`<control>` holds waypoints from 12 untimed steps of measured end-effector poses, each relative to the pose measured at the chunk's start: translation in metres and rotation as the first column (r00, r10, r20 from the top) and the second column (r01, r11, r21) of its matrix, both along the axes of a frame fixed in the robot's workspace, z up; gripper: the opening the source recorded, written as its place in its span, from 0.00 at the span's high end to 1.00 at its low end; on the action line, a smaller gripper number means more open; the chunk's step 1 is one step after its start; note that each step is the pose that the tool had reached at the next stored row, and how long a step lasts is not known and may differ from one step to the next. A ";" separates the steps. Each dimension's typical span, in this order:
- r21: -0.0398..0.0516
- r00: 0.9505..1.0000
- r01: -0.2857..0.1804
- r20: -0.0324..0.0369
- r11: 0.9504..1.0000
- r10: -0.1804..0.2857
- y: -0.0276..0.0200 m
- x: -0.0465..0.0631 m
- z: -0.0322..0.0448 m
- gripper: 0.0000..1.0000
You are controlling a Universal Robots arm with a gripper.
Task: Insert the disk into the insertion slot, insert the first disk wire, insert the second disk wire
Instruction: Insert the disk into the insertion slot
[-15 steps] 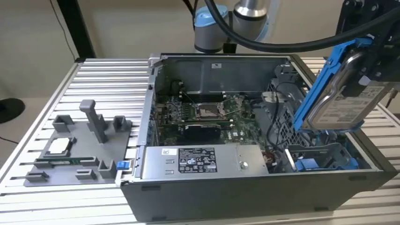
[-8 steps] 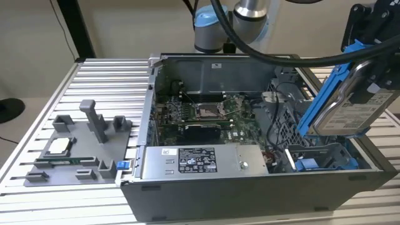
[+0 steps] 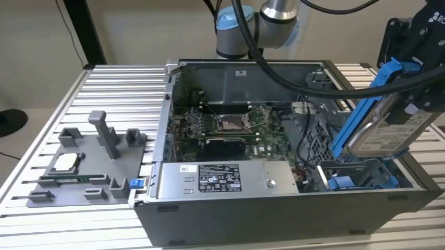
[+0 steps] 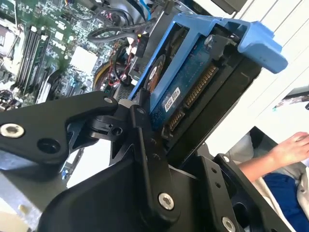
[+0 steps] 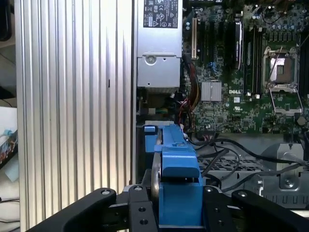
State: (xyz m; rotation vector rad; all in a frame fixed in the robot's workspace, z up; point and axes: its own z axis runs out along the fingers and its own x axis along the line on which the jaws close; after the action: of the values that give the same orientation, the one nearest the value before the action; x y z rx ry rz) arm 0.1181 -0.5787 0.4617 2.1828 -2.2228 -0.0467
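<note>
Insertion of the disk, a flat silver hard drive with a white label clipped in a bright blue plastic frame, is the step in hand and not yet done. The black two-fingered gripper is clamped on the disk's broad faces and holds it upright over the open dark grey computer case. The disk's lower end hangs near the insertion slot, a grey-metal bay with blue rails in the case's near corner at the exterior view's right. Seating it, I judge, calls for lining the frame up with the rails, lowering the drive straight down into the bay, and keeping clear of the loose black cables beside that bay.
</note>
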 end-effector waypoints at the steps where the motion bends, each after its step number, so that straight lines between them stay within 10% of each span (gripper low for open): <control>1: 0.000 1.000 0.000 0.000 1.000 0.000 0.0000 0.000 -0.0014 1.00; 12: 0.000 1.000 0.000 0.000 1.000 0.000 0.0000 0.001 -0.0025 1.00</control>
State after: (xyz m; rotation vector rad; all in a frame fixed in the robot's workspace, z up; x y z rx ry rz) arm 0.1189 -0.5787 0.4593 2.1827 -2.2226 -0.0471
